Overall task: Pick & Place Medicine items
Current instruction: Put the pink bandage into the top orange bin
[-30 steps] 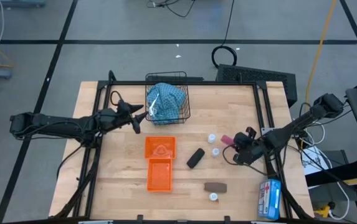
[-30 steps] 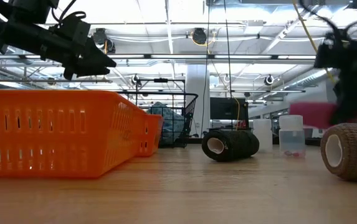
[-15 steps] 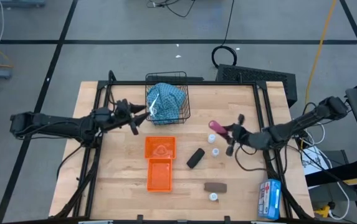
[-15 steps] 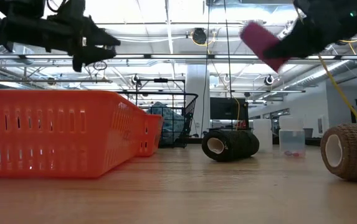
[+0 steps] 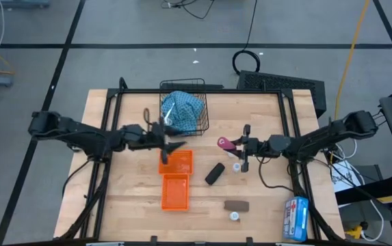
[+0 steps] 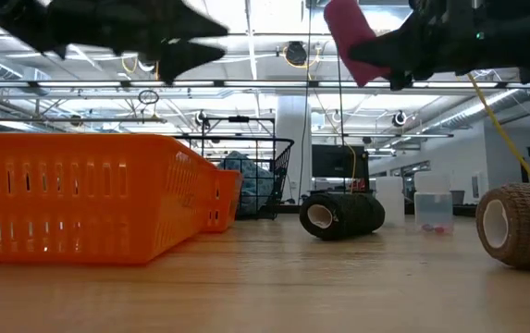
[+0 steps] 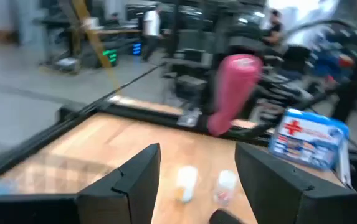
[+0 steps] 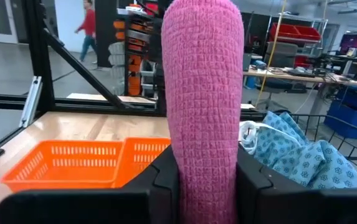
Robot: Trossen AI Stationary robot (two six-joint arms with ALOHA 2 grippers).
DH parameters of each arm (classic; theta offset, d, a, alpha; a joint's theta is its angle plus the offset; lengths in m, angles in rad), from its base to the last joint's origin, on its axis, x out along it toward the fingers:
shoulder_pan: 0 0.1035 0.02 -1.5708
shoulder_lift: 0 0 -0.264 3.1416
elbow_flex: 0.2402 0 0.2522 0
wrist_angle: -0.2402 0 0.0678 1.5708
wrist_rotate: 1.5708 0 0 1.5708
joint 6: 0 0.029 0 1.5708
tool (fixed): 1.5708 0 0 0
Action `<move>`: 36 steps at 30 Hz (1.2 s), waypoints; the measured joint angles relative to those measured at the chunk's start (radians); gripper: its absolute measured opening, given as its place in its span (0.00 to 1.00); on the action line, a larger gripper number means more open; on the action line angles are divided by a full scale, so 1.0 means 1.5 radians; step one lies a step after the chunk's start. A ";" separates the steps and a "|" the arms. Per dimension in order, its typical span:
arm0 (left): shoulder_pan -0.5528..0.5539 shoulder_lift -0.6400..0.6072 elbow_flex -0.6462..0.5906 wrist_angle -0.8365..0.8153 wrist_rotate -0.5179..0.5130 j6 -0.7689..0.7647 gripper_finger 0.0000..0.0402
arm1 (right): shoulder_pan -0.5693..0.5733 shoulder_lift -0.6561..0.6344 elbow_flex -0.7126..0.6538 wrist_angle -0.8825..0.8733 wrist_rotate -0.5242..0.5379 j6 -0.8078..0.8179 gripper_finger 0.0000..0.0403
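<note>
My right gripper [image 5: 237,145] is shut on the pink oblong [image 5: 223,143] and holds it in the air right of the table's middle. My left gripper [image 5: 171,143] hovers open over the far orange basket [image 5: 176,162], nothing between its fingers [image 7: 134,180]. The black oblong [image 5: 214,173] and the brown bar [image 5: 236,205] lie on their sides on the table. White vials [image 5: 237,166] [image 5: 234,216] stand on the wood. The blue patterned pouch [image 5: 180,111] rests inside a black wire basket [image 5: 202,123]. My right gripper pinches the pink oblong between its two fingers [image 8: 166,180], on opposite sides of the end nearest the wrist [image 8: 203,168]. The fingers lie level and point toward the table's left. The oblong sticks out beyond the fingertips, lifted clear of the table.
A second orange basket [image 5: 175,193] adjoins the first on its near side. A blue-and-white printed packet [image 5: 295,217] lies at the near right corner. A black frame [image 5: 286,119] runs around the work area. People move in the room behind.
My right gripper has risen and gone toward the table's left with the pink oblong, tipping from pointing down to level; the oblong is now lifted high off the table. My left gripper has gone right, from beside the wire basket to over the orange basket.
</note>
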 joint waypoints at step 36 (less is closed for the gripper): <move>0.001 0.347 0.456 -0.223 0.096 0.106 0.40 | -0.002 0.033 0.000 0.016 -0.033 0.017 0.18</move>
